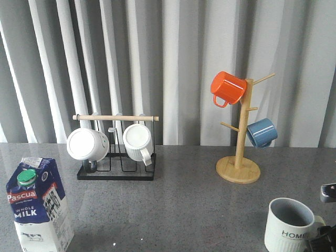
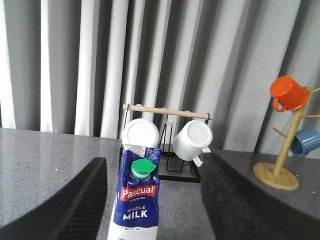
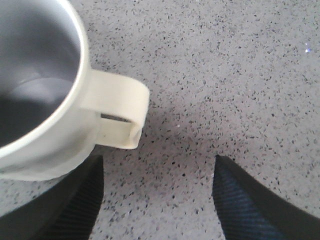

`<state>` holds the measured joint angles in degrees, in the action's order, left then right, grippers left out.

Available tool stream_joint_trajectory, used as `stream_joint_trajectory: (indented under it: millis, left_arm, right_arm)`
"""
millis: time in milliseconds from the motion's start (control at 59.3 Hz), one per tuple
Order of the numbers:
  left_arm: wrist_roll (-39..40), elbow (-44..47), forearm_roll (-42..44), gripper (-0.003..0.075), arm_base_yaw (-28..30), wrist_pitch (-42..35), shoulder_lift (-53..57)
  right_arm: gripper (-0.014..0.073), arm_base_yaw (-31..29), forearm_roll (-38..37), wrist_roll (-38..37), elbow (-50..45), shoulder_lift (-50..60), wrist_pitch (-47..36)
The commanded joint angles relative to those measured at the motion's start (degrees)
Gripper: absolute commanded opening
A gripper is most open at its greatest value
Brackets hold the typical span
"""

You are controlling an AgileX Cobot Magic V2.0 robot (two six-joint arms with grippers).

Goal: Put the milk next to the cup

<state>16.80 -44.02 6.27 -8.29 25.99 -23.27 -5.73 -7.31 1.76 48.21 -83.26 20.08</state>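
While the milk [image 1: 39, 205] stands upright at lower left, green cap up, Pascual label facing the camera, both the left gripper [image 2: 152, 200] and right gripper [image 3: 157, 200] are spread, holding nothing.

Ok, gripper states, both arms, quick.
Left gripper: open, fingers clear of the milk, not clamped on it.
Right gripper: open, holding nothing; the cup handle sits just ahead of it.

Left tool [image 2: 152, 200] and right tool [image 3: 157, 200] both hang with fingers spread, gripping nothing.
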Motion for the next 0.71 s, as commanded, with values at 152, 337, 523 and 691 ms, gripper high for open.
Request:
stream_joint_trajectory:
  millis: [152,337,523,691]
  left_arm:
    - [-0.1,-1.7,0.1,0.0415,-0.3,-4.4,-0.9]
    - [-0.1,-1.7,0.1,0.0415,-0.3,-4.4,-0.9]
    - [-0.1,-1.7,0.1,0.0415,-0.3,-4.4,-0.9]
    - [-0.1,-1.7,0.1,0.0415,-0.3,-4.4,-0.9]
  right_arm:
    - [0.0451,-0.5,-0.7,0.9,1.6,-1.9,-9.4]
    - [0.0432,-0.5,-0.7,1.2,1.6,-4.7,-14.1]
    - [0.0202,-0.5,-0.9,4.0,1.6,-5.6,-17.3]
    - [-0.0015,-0.5,-0.6,4.5,1.6,-5.6,-18.9]
